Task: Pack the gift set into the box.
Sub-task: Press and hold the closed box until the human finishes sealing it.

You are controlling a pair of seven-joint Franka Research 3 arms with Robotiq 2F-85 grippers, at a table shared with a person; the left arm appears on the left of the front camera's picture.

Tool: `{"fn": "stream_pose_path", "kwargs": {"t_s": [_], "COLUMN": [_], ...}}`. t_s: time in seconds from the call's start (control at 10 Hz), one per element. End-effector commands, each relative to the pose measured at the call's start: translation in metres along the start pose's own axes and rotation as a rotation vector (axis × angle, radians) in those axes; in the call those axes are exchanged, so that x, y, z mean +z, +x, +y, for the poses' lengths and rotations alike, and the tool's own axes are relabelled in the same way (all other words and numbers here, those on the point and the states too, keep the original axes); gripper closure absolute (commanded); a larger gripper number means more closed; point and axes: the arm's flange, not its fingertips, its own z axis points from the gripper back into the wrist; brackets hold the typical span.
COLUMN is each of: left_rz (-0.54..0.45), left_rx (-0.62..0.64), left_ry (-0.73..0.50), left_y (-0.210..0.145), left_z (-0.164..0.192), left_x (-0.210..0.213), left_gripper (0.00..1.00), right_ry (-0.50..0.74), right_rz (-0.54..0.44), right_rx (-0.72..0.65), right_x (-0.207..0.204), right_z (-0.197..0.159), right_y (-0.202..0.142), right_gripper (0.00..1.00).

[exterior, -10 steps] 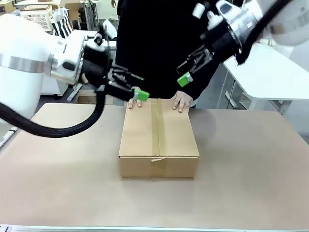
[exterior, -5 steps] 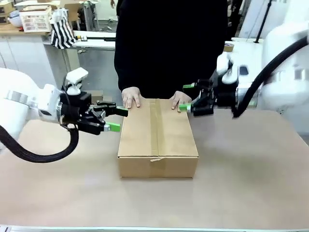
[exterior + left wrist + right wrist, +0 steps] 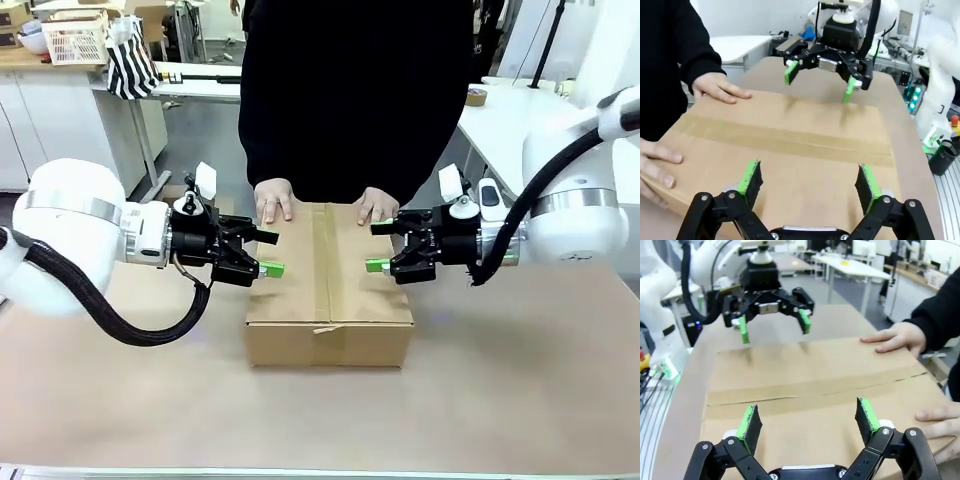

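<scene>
The box [image 3: 330, 290] sits square in the middle of the bench [image 3: 500, 380], flaps shut, with a strip of brown tape [image 3: 328, 265] running down the seam on top. In comes the robot's left hand [image 3: 270, 252] from the left side, level with the lid, its fingers spread wide and gripping nothing, green pads poised over the box's left edge. Opposite it is the robot's right hand [image 3: 377, 247], a mirror image: jaws wide apart, empty, tips reaching in over the right edge. The two face each other straight across the taped seam, well apart, with the middle of the lid between them. From the left wrist camera the far hand's pads hang just above the cardboard, casting faint shadows on it; the right wrist camera gives the same picture the other way round. On the far side stands a person in a black top, and the person's two hands [image 3: 272, 200] rest flat on the far edge of the lid, one on each side of the tape. The one on the right lies just beside the right hand's upper finger. Whether the pads nearest each wrist camera touch the cardboard, I cannot tell.
</scene>
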Motion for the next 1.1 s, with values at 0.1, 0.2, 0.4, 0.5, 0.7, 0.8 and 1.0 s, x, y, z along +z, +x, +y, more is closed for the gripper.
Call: {"fn": "stream_pose_path", "kwargs": {"t_s": [0.1, 0.2, 0.4, 0.5, 0.7, 0.8, 1.0], "left_rz": [0.037, 0.025, 0.017, 0.021, 0.017, 0.055, 0.017], "left_rx": [-0.106, -0.122, -0.078, -0.041, 0.005, 0.046, -0.020], "left_ry": [-0.070, -0.103, -0.138, -0.139, -0.124, -0.129, -0.130], "left_y": [-0.009, -0.011, -0.019, -0.029, -0.038, -0.041, -0.033], "left_z": [0.013, 0.014, 0.018, 0.018, 0.016, 0.018, 0.014], "left_x": [-0.023, -0.024, -0.023, -0.023, -0.024, -0.025, -0.026], "left_gripper": [0.00, 0.00, 0.00, 0.00, 0.00, 0.00, 0.00], "right_ry": [0.127, 0.112, 0.141, 0.135, 0.200, 0.184, 0.153], "right_rz": [0.077, 0.088, 0.098, 0.114, 0.134, 0.165, 0.085], "right_rx": [-0.030, -0.031, -0.058, -0.085, -0.102, -0.121, -0.085], "right_x": [-0.026, -0.028, -0.030, -0.030, -0.029, -0.028, -0.032], "right_z": [-0.011, -0.013, -0.015, -0.019, -0.020, -0.022, -0.013], "right_y": [-0.008, -0.012, -0.022, -0.030, -0.037, -0.039, -0.027], "right_gripper": [0.00, 0.00, 0.00, 0.00, 0.00, 0.00, 0.00]}}
